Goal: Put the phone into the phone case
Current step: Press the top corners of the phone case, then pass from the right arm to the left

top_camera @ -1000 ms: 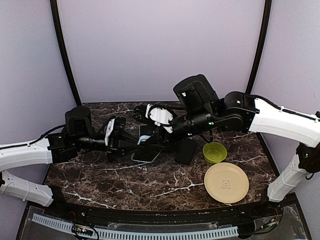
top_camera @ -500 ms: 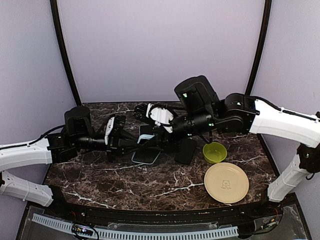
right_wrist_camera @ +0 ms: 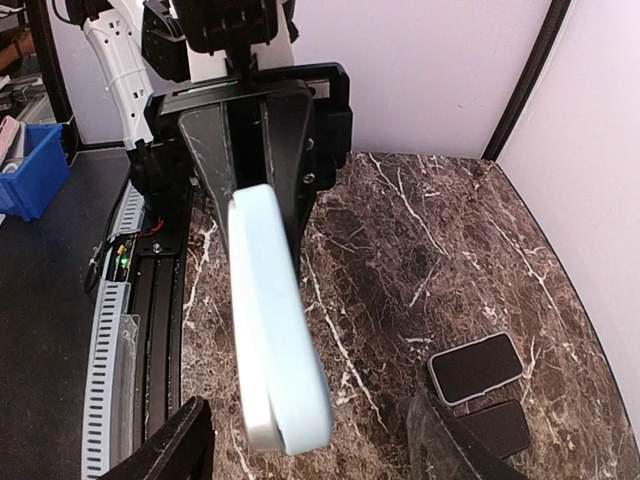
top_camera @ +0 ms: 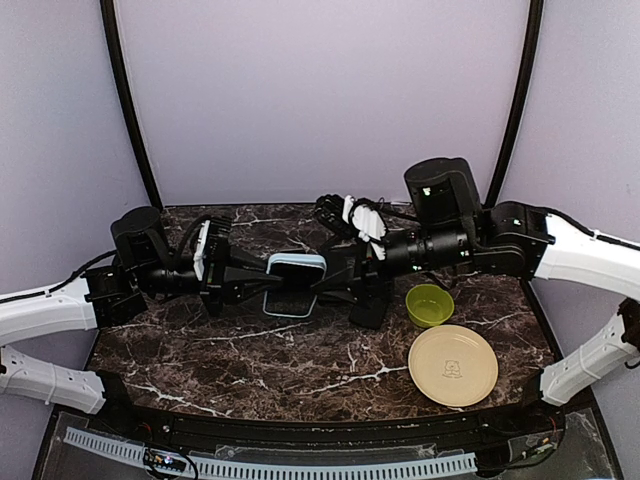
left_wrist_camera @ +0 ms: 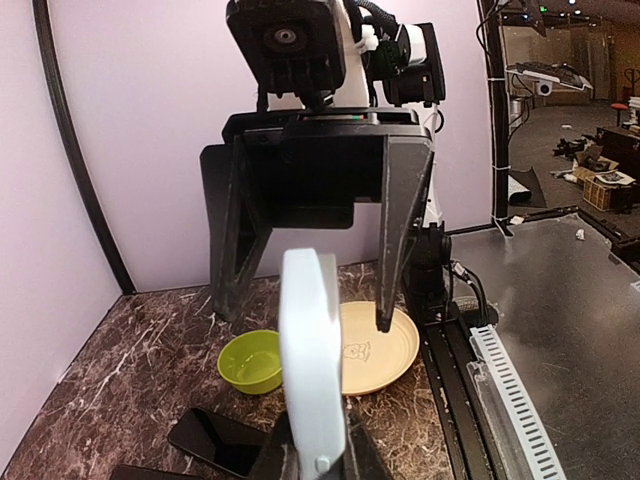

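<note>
Left hand (top_camera: 258,272) is clamped on the pale blue phone case (top_camera: 297,266), holding it clear of the surface (top_camera: 200,350). The right hand (top_camera: 340,282) faces it, spread wide and empty. A black phone (top_camera: 372,300) lies on the marble, so the insertion looks not yet done. Only the right wrist view separates that phone from a pale-rimmed slab (right_wrist_camera: 477,367) beside it. Whether the case is empty, I cannot tell.

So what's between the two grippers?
The light blue phone case, clamped by the left gripper, facing the open right gripper; both wrist views show it.
</note>
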You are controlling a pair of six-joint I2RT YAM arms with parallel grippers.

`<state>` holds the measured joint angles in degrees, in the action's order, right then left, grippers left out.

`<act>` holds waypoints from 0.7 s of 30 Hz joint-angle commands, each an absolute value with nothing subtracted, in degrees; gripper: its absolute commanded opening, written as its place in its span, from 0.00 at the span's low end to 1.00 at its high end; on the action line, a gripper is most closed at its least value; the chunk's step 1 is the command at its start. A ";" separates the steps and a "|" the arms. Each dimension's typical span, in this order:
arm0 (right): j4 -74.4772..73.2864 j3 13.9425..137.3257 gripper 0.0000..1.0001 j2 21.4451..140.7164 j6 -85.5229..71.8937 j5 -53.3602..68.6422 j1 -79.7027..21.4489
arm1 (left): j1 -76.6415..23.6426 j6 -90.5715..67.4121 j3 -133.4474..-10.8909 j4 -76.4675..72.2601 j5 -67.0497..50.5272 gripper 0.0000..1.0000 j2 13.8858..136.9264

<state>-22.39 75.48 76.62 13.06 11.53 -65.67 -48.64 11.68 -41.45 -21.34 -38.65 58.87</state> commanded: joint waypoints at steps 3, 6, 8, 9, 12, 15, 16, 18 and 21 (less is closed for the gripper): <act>-18.87 76.37 0.58 77.61 12.15 14.70 -65.33 | -48.67 11.40 -42.15 -25.90 -40.13 0.00 57.75; -18.80 77.49 0.39 78.43 12.21 15.57 -65.32 | -48.62 11.49 -42.19 -25.76 -40.21 0.00 57.82; -18.94 78.22 0.18 78.93 12.22 16.27 -65.30 | -48.63 11.58 -42.21 -25.57 -40.24 0.00 57.83; -19.03 78.56 0.07 79.11 12.21 16.70 -65.37 | -48.66 11.71 -42.20 -25.57 -40.25 0.00 57.83; -18.95 79.05 0.00 79.35 12.12 18.02 -65.30 | -48.66 11.77 -42.27 -25.41 -40.29 0.00 57.91; -18.66 79.19 0.00 79.15 11.96 18.21 -65.30 | -48.66 11.57 -42.28 -25.48 -40.47 0.00 58.19; -18.50 79.23 0.00 79.02 11.95 18.24 -65.32 | -48.68 11.35 -42.28 -25.57 -40.48 0.00 58.47; -18.02 79.28 0.00 78.70 11.82 18.80 -65.28 | -48.68 11.12 -42.35 -25.60 -40.79 0.00 59.23; -17.14 79.41 0.00 77.79 11.73 19.93 -65.30 | -48.76 10.70 -42.63 -25.30 -40.80 0.16 60.40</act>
<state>-22.81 77.03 78.81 13.21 16.97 -65.39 -48.42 10.33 -41.43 -21.17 -39.99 59.35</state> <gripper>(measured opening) 0.096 0.123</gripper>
